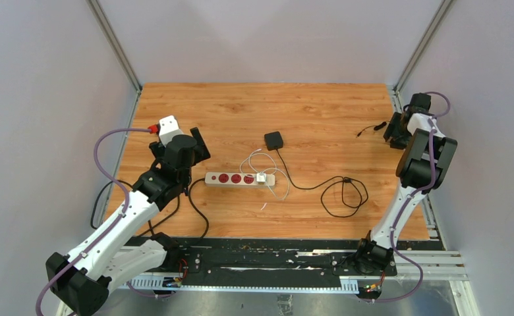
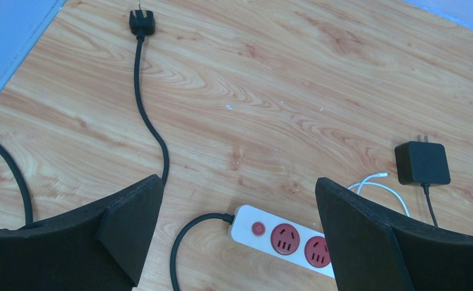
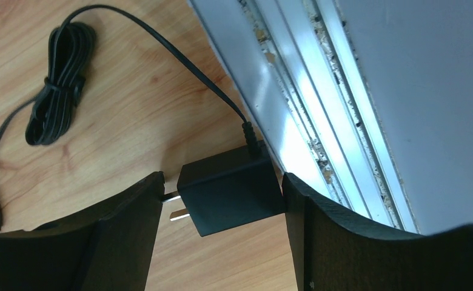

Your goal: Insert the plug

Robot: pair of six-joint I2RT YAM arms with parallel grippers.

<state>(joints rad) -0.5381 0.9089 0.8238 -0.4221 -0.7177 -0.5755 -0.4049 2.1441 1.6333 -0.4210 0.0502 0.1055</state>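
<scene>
A white power strip [image 1: 240, 178] with red sockets lies mid-table, with a white charger [image 1: 261, 178] plugged into its right end. My left gripper [image 1: 197, 146] is open and empty; in the left wrist view it [image 2: 239, 185] hovers above the strip's switch end [image 2: 282, 233]. My right gripper [image 1: 395, 130] is at the table's far right edge. In the right wrist view it [image 3: 222, 182] is shut on a black adapter plug [image 3: 231, 194]. The prongs [image 3: 176, 206] touch the left finger and the plug's back touches the right finger.
A second black adapter [image 1: 274, 140] lies behind the strip, its cable coiled [image 1: 343, 194] to the right. The strip's own black plug [image 2: 142, 22] lies loose on the wood. An aluminium rail [image 3: 295, 91] and the wall run right beside my right gripper. A bundled cable [image 3: 55, 91] trails from the held plug.
</scene>
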